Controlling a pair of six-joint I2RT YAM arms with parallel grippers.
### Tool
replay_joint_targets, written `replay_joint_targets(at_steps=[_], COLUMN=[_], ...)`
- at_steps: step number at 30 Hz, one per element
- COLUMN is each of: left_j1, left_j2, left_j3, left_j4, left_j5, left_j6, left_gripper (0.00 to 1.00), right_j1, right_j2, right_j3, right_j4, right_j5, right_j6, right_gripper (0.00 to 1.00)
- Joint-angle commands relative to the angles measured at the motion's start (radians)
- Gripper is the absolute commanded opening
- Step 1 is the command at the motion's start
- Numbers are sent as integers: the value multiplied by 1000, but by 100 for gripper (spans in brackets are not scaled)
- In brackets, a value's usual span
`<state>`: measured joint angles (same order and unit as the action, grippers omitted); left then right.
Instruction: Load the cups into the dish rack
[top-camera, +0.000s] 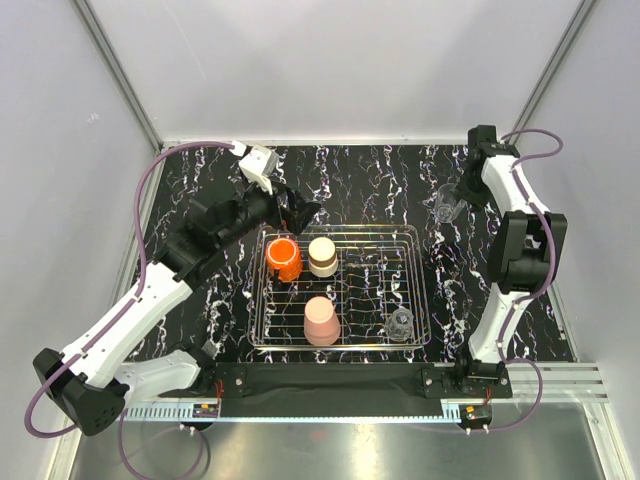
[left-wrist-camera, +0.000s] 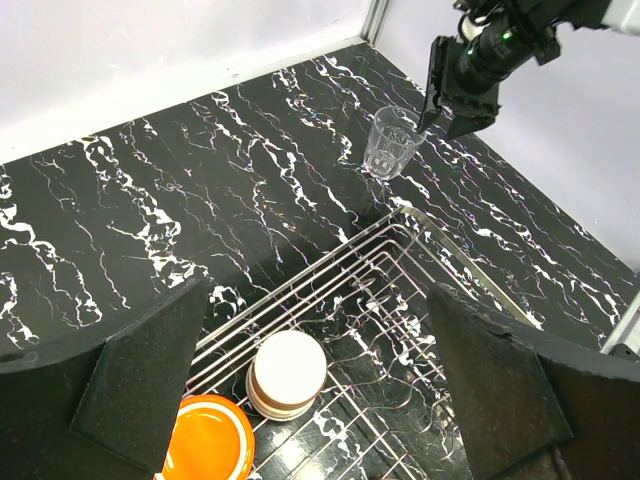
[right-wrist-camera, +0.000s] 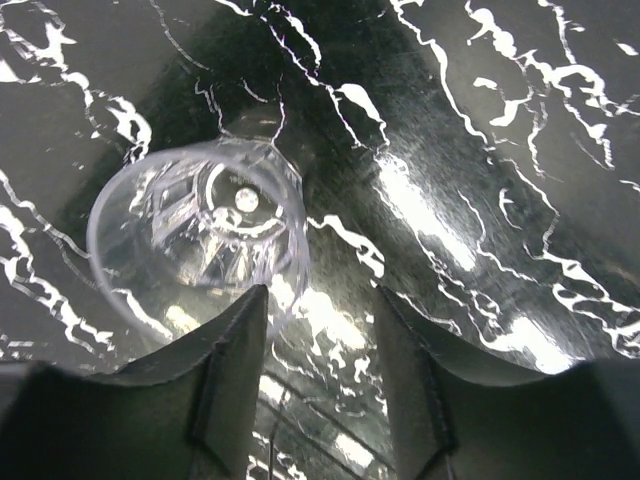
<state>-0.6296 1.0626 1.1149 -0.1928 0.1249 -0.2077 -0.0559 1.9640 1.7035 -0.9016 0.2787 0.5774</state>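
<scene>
The silver wire dish rack (top-camera: 419, 272) sits mid-table. In it stand, upside down, an orange cup (top-camera: 283, 257), a cream cup with a brown band (top-camera: 322, 256) and a pale pink tumbler (top-camera: 321, 320). A clear glass (top-camera: 401, 323) stands at its near right corner. A second clear glass (top-camera: 446, 203) stands upright on the table, right of the rack. My right gripper (right-wrist-camera: 320, 335) is open at that glass (right-wrist-camera: 200, 225), the rim edge beside its left finger. My left gripper (left-wrist-camera: 320, 390) is open and empty above the rack's far left, over the cream cup (left-wrist-camera: 287, 372) and the orange cup (left-wrist-camera: 205, 440).
The table is black marble-patterned, with white walls at the back and both sides. The left wrist view shows the rack's far corner (left-wrist-camera: 405, 212), the loose glass (left-wrist-camera: 390, 142) and my right gripper (left-wrist-camera: 455, 105) beside it.
</scene>
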Motion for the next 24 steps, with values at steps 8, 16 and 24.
replay_joint_targets(at_steps=[8, 16, 24], left_j1=[-4, -4, -4], left_j2=[-6, 5, 7], left_j3=[25, 28, 39], left_j4=[39, 32, 38], left_j5=[4, -4, 62], left_j6=[8, 18, 1], left_gripper=[99, 99, 99], right_j1=[-16, -16, 5], right_j2=[58, 32, -317], right_j3=[-28, 5, -63], right_j4=[95, 64, 56], right_j5=[-55, -88, -229], right_j6=[4, 1, 10], right_gripper=[39, 0, 0])
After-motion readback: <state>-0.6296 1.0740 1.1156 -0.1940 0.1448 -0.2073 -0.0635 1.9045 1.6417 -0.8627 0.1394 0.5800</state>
